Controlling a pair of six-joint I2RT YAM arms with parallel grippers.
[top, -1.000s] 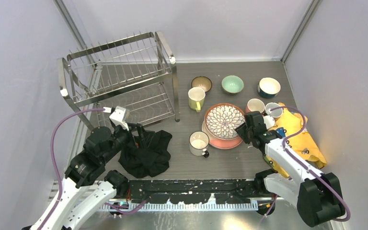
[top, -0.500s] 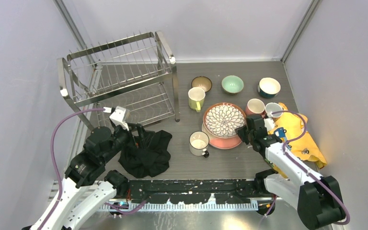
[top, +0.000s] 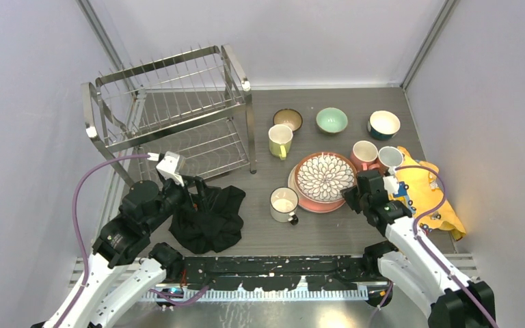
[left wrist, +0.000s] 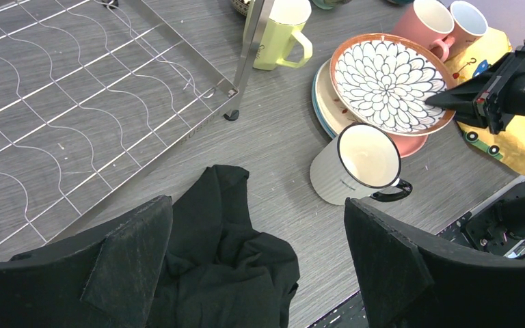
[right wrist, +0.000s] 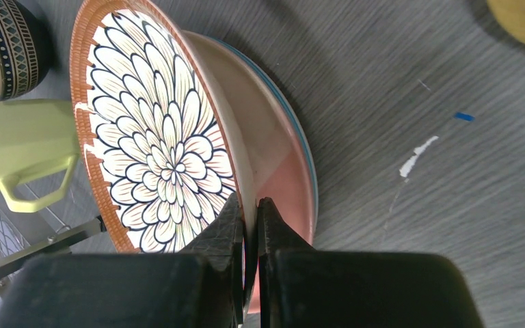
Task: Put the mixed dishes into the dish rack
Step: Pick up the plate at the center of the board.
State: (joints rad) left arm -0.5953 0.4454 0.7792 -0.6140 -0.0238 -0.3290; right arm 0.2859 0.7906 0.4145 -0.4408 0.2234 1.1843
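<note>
A flower-patterned plate [top: 324,176] with an orange rim tops a stack of a pink plate [right wrist: 280,171] and a blue-rimmed one. My right gripper [right wrist: 249,205] is shut on its near rim, which stands tilted up off the pink plate. The silver dish rack [top: 171,109] stands at the back left with nothing in it. My left gripper [left wrist: 256,212] hangs open over a black cloth [top: 208,219], holding nothing. A yellow mug [top: 279,140], a white mug [top: 284,203], a pink mug [top: 364,153] and brown [top: 287,119], mint [top: 331,119] and blue [top: 383,124] bowls stand around the stack.
A yellow cloth [top: 427,195] lies at the right, beside my right arm, with another pink mug [top: 390,158] at its upper edge. The rack's front leg [left wrist: 232,113] stands close to the yellow mug. Grey walls enclose the table.
My right gripper has shut on the flower plate's rim and drawn back slightly toward the near right, tipping the plate up. The left arm has not moved.
</note>
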